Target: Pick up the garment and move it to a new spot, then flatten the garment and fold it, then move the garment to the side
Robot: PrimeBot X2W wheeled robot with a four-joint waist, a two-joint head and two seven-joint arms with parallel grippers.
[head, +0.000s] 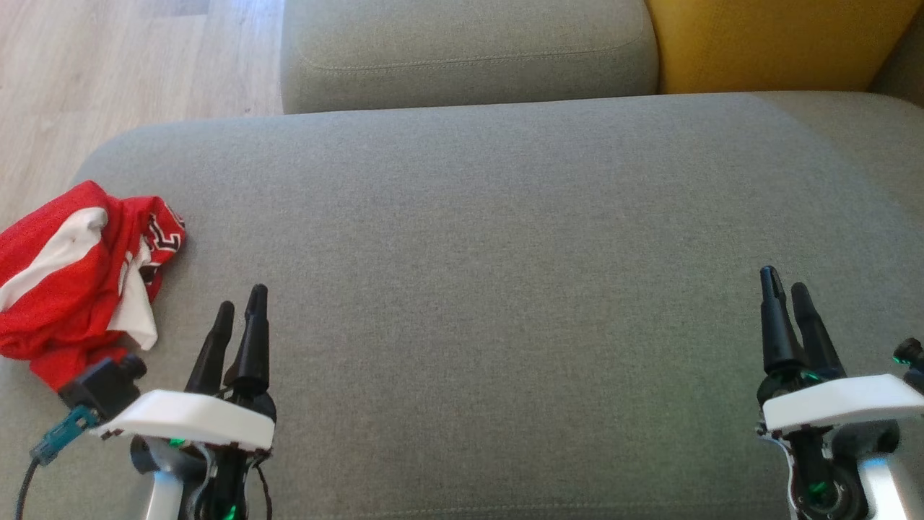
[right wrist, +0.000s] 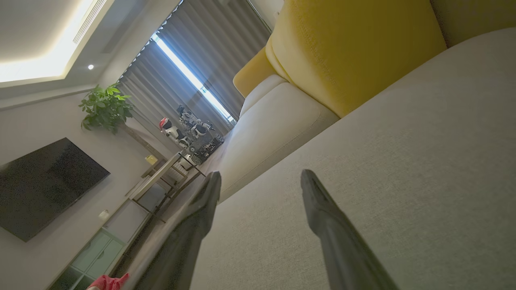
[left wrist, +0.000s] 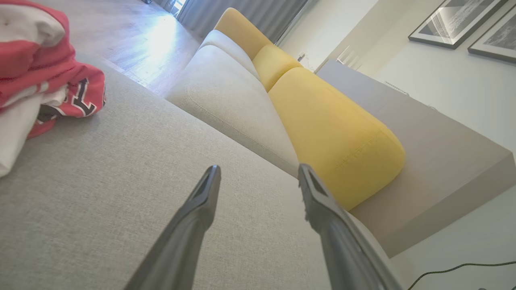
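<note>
On the seat cushion [head: 505, 253], at its left edge, the garment [head: 76, 271] lay crumpled; left gripper [head: 242, 297] just beside it, right gripper [head: 785, 280] well apart; both jaws spread, empty; risk: a one-layer pinch could drag it off.

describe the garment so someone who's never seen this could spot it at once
Take the wide grey seat cushion before the robot and follow it to its left end, near the wooden floor. There, just left of the left tool, lies the crumpled garment. Its bright red cloth with white panels and dark lettering stands out from the plain grey fabric.
</note>
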